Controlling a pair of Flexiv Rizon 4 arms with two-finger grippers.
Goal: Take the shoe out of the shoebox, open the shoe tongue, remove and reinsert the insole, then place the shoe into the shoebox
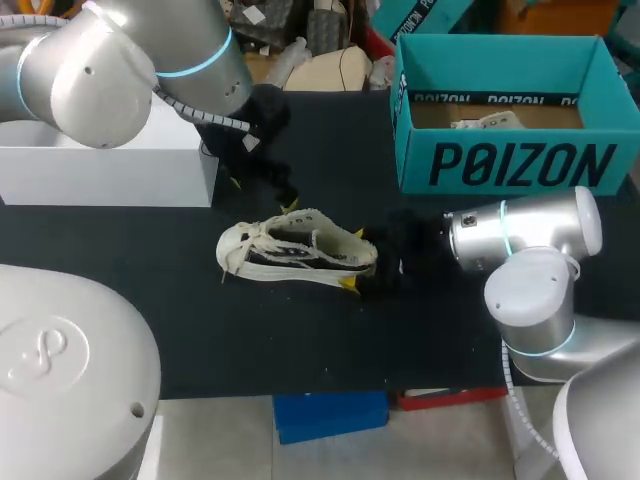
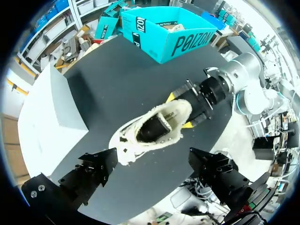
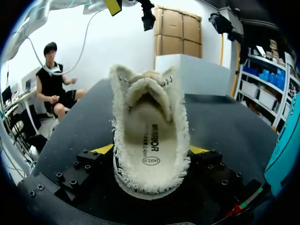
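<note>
1. While the teal shoebox (image 1: pixel 520 165) stands open at the upper right of the head view, the cream shoe (image 1: pixel 300 250) sits upright at the centre of the dark worktop (image 1: pixel 150 260). The right gripper (image 1: pixel 357 260) clasps its heel. The left gripper (image 1: pixel 265 195) hangs just above and left of it, with its fingers spread and empty. The box side carries large dark lettering.

2. Looking down from the left wrist, the left gripper (image 2: pixel 152 157) is parted wide, with nothing between its fingers. The shoe (image 2: pixel 154 129) lies just ahead, its mouth facing up. The right gripper (image 2: pixel 180 112) pinches the heel from both sides, and the shoebox (image 2: pixel 187 44) stands well beyond.

3. From the right wrist, the right gripper (image 3: pixel 151 154) grips the shoe (image 3: pixel 123 140) between its yellow tips. The insole (image 3: pixel 150 126) lies inside and bears small printed marks.

I judge the shoe is out of the box and the tongue or insole step is in hand. Next, the left fingers need to come down into the opening.
</note>
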